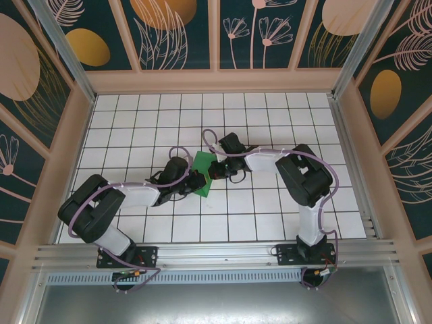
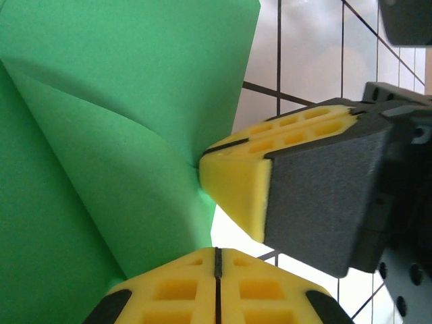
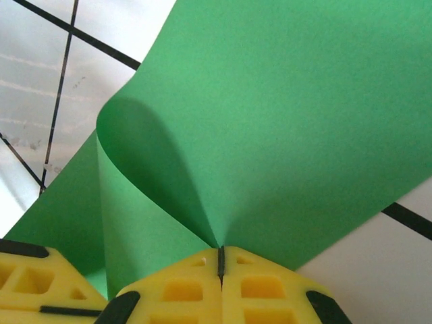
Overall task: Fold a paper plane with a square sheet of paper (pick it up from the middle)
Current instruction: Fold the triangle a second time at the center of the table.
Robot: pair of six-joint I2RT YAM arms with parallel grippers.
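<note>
The square sheet of paper is plain green and hangs bent between my two grippers at the middle of the table, lifted into a curl. My right gripper is shut on it; in the right wrist view the paper narrows into the seam of the yellow fingertips. My left gripper is shut too, and the paper's lower edge runs down to its tips. The right gripper pinches the sheet just above and right of them. The two grippers nearly touch.
The white grid-tile table stretches around both arms, bounded by wooden rails and patterned walls. Purple cables loop over each forearm. The aluminium base rail runs along the near edge.
</note>
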